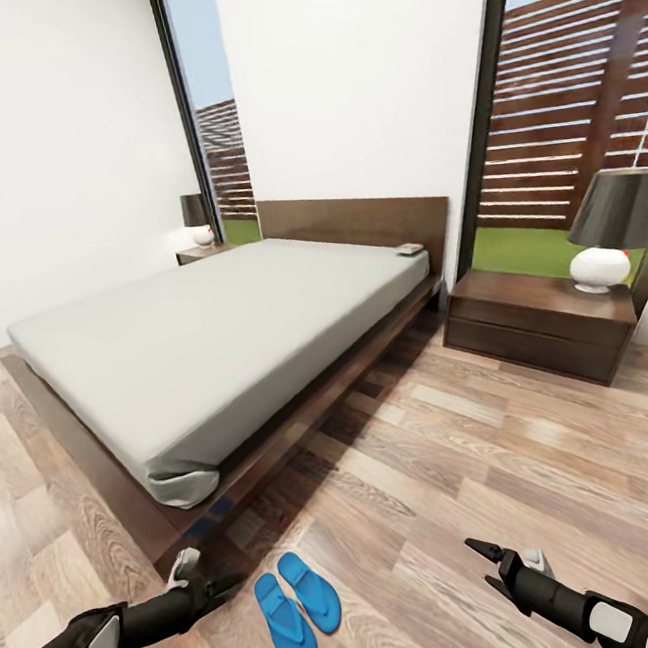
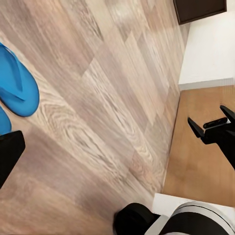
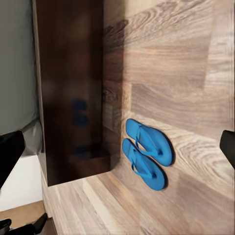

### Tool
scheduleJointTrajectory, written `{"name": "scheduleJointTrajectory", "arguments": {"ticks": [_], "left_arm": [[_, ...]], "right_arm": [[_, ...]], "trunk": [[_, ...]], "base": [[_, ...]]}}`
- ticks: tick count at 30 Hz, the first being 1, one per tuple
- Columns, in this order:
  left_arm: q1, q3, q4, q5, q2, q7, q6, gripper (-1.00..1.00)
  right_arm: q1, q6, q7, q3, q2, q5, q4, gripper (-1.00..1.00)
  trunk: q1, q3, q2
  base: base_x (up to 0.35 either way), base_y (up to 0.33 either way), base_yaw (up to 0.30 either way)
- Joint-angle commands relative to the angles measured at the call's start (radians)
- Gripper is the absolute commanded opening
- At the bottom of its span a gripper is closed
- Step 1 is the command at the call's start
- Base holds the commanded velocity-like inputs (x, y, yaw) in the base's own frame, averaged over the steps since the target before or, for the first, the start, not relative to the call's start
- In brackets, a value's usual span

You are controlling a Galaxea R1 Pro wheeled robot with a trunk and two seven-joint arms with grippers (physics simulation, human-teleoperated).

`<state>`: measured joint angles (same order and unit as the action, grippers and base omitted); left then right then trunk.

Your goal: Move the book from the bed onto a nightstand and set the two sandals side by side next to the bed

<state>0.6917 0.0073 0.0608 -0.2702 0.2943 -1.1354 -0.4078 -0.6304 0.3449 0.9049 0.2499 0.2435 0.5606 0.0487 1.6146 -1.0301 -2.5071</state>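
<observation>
**Sandals look sorted, book is the next job**

So the two sandals are lying together on the wood floor, touching or nearly so, toes pointing about the same way, just off the foot corner of the bed. To me that half of the task looks basically done, so I'd leave them alone.

The book is the small flat thing way up at the head end of the mattress, right by the headboard on the side closest to the near nightstand. Too small to read the cover from here. That nightstand already carries a lamp, but its top has bare space on the bed side.

Left hand hangs low beside the sandals with nothing in it; can't tell how far it's open. Right hand has its fingers spread apart and is empty too.

How I'd play it: roll up the aisle between bed and nightstand, swinging wide of the sandals so the base doesn't nudge them. Thin book on a soft mattress, so probably come in low from the edge. Then it's a short carry over to the bare wood, away from the lamp.
</observation>
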Motion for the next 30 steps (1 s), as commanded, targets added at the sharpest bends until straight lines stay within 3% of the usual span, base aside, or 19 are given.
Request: {"name": "scheduleJointTrajectory", "arguments": {"ticks": [1, 30], "left_arm": [[0.0, 0.0, 0.001, -0.003, 0.0, -0.003, -0.011, 1.0], [0.0, 0.0, 0.001, -0.003, 0.002, -0.003, -0.012, 1.0]], "right_arm": [[-0.002, 0.008, 0.002, 0.008, 0.0, 0.001, 0.003, 1.0], [-0.002, 0.008, 0.002, 0.008, 0.0, 0.001, 0.003, 1.0]], "trunk": [[0.0, -0.001, 0.0], [0.0, -0.001, 0.0]], "base": [[0.0, 0.0, -0.27], [0.0, 0.0, -0.263]]}}
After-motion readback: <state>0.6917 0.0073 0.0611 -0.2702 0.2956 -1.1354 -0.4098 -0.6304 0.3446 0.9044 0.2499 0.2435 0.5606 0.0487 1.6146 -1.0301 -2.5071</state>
